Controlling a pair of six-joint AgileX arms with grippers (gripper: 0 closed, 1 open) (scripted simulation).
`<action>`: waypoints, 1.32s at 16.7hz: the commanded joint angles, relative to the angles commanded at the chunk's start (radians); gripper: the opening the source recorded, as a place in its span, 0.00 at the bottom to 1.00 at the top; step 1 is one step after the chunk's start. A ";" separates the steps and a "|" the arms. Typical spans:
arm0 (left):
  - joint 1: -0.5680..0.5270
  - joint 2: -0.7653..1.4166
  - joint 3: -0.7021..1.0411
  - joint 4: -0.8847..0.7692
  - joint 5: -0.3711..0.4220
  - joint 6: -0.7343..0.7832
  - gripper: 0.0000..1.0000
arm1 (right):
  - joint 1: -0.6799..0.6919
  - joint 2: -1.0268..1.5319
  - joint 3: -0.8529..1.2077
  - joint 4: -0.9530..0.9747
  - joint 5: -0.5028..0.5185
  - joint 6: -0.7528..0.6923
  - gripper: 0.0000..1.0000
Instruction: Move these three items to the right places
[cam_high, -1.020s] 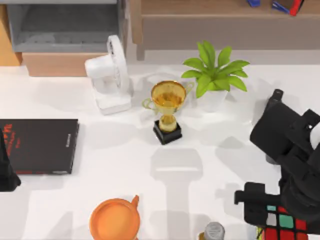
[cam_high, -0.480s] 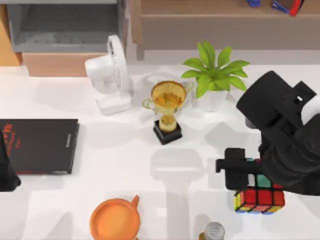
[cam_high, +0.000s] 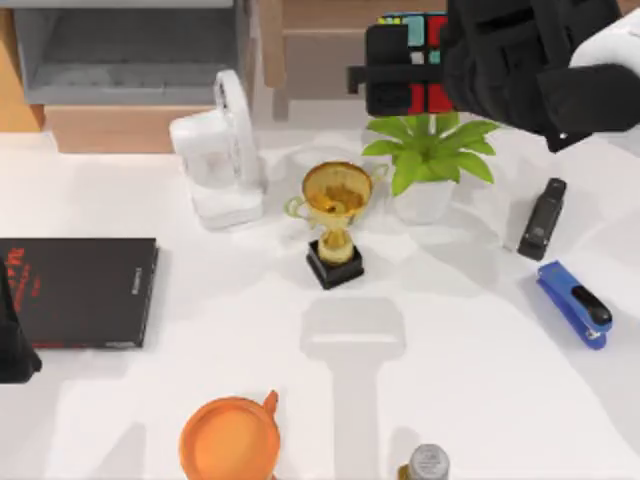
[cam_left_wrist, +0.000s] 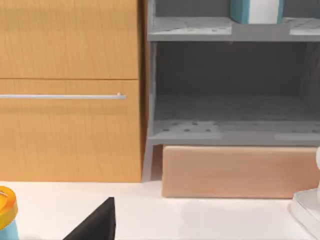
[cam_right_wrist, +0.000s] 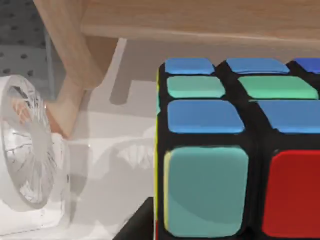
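Right hand (cam_high: 400, 70): raised at the back of the desk (cam_high: 440, 330), over the front edge of the wooden shelf (cam_high: 330, 45), clamped on the puzzle cube (cam_high: 425, 60). The cube is held in the air above the potted plant (cam_high: 430, 150); the arm's black bulk covers its right part, and its lower part runs off the right wrist view (cam_right_wrist: 220, 165).

Left hand: parked at the desk's left edge (cam_high: 12, 345); a dark tip shows, fingers cannot be told.

Teal book (cam_left_wrist: 255, 10): upright on the upper grey cabinet shelf (cam_left_wrist: 190, 30), top cut off.

On the desk:
- white fan (cam_high: 220, 150), back left
- gold trophy (cam_high: 335, 220), centre
- black stapler (cam_high: 543, 218) and blue stapler (cam_high: 575, 303), right, lying apart
- black book (cam_high: 80, 290), left
- orange cup (cam_high: 228, 440) and a grey-capped bottle (cam_high: 428, 463), front edge, partly cut off
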 joint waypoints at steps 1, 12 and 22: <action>0.000 0.000 0.000 0.000 0.000 0.000 1.00 | -0.008 0.019 0.047 0.069 0.037 -0.054 0.00; 0.000 0.000 0.000 0.000 0.000 0.000 1.00 | -0.065 0.104 0.294 0.467 0.247 -0.359 0.00; 0.000 0.000 0.000 0.000 0.000 0.000 1.00 | -0.121 0.271 0.547 0.433 0.213 -0.338 0.00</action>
